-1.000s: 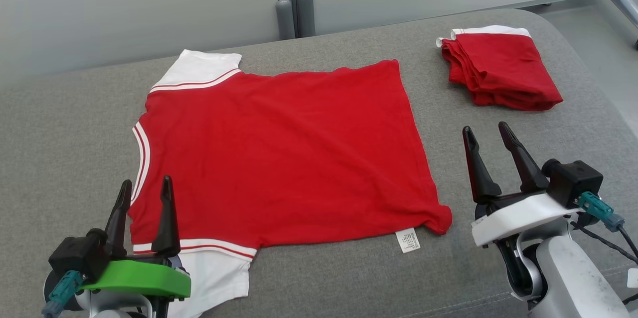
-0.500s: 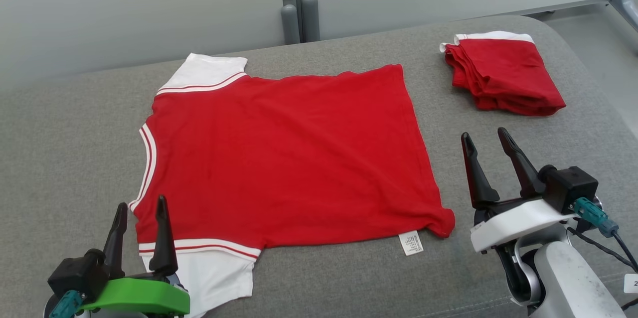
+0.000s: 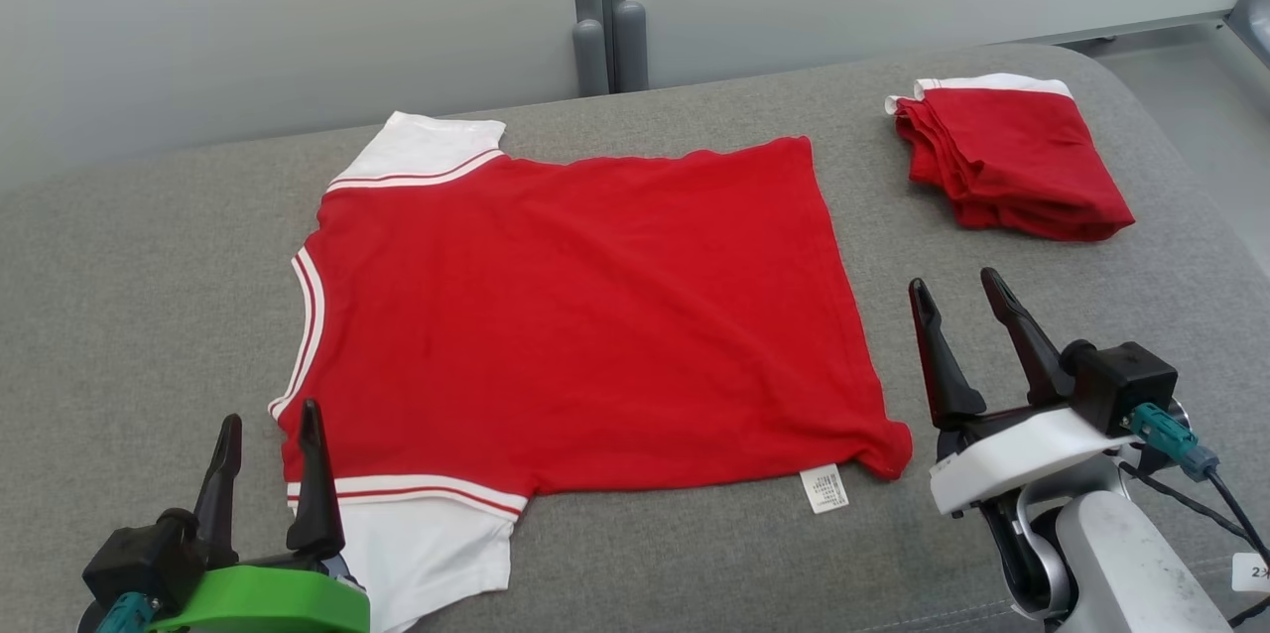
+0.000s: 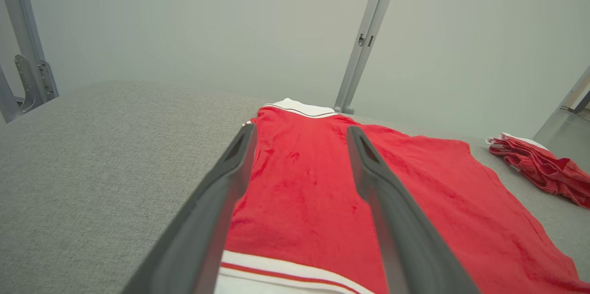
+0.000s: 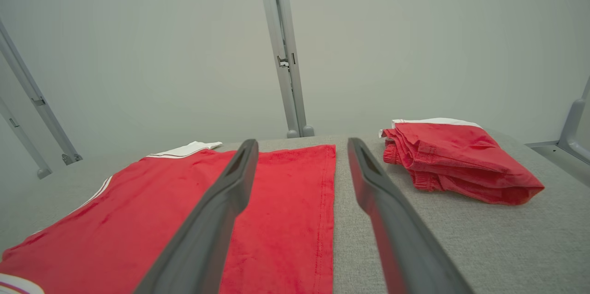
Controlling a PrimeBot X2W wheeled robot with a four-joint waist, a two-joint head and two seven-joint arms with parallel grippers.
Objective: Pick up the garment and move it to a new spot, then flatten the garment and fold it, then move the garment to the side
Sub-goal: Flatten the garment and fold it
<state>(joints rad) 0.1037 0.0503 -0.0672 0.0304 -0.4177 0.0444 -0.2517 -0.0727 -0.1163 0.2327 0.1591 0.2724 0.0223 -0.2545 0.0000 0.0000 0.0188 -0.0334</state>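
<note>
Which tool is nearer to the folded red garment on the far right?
The right tool. It sits in front of the folded red garment, apart from it. The left tool is across the flat shirt, at its near sleeve.

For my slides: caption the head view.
Red T-shirt flat on grey surface, open left pincer and open right pincer at its near corners, folded red garment beyond.

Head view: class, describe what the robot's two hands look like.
Both have two long, dark, tapering fingers and a black block with a teal connector. The left hand has a green base; the right hand a white one, with a black cable.
</note>
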